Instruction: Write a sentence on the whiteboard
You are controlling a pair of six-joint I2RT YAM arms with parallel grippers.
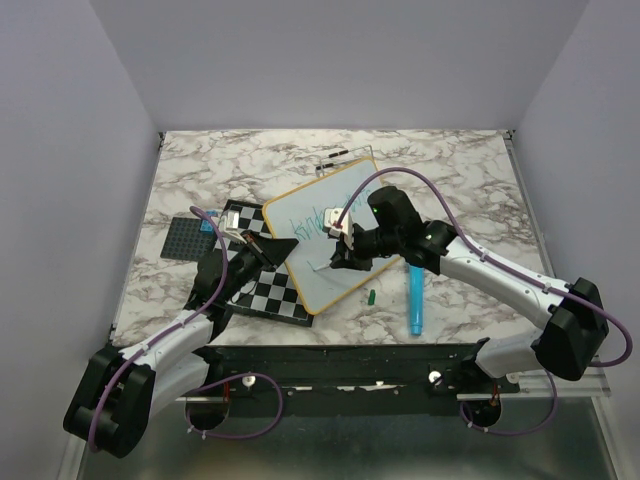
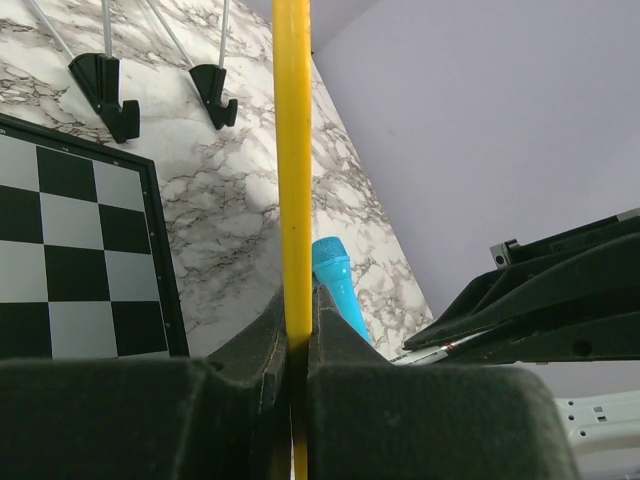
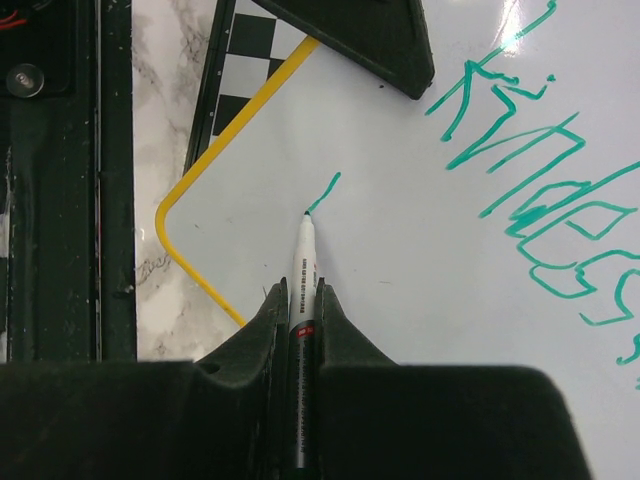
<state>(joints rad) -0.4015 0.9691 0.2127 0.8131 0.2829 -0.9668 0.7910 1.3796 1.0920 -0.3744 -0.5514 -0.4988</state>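
Marbled tabletop (image 1: 450, 170) bears the glossy yellow-framed whiteboard (image 1: 322, 282) — left gripper (image 2: 295, 335) clamps its rim steady, right gripper (image 3: 300, 292) pinches a green-tipped marker (image 3: 303, 262) for writing.

top: high, rear, looking down on whole surface (image 1: 450, 160) | left wrist: close along whiteboard (image 2: 293, 150) edge | right wrist: close over same whiteboard
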